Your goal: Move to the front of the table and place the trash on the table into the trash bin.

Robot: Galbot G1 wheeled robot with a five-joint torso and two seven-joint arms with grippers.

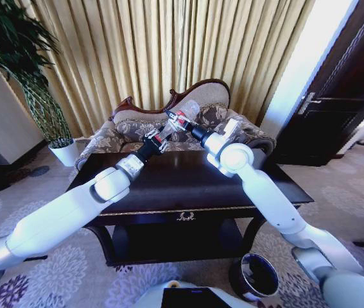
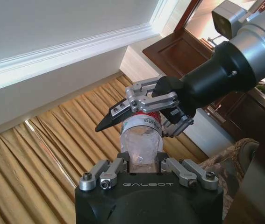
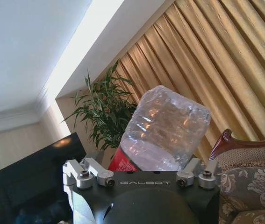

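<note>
Gold curtains (image 1: 162, 45) and a carved sofa (image 1: 188, 115) stand behind the dark glossy surface (image 1: 169, 183), whose visible top is bare wood with a gold emblem at the front edge.

Above the far part of that surface, both end effectors meet on one clear plastic bottle with a red label (image 1: 183, 117), held in the air and tilted. The right end effector (image 1: 180, 120) is open around the bottle at its red label; in the left wrist view its grey metal fingers (image 2: 144, 100) reach across the label (image 2: 146, 116) from the far end. The left end effector (image 1: 158, 136) grips the same bottle at its other end, the crumpled clear body (image 2: 141, 144) sitting between its linkages. In the right wrist view the clear body (image 3: 167, 128) rises from between that end effector's fingers, the label showing red at the base.

Outward from there, the left arm reaches up from the lower left, the right arm from the lower right, both crossing over the surface. The round dark trash bin (image 1: 255, 276) stands on the patterned carpet (image 1: 60, 269) just beside the surface's front right leg, under the right arm. A potted plant (image 1: 37, 90) stands at the left by the curtains.
</note>
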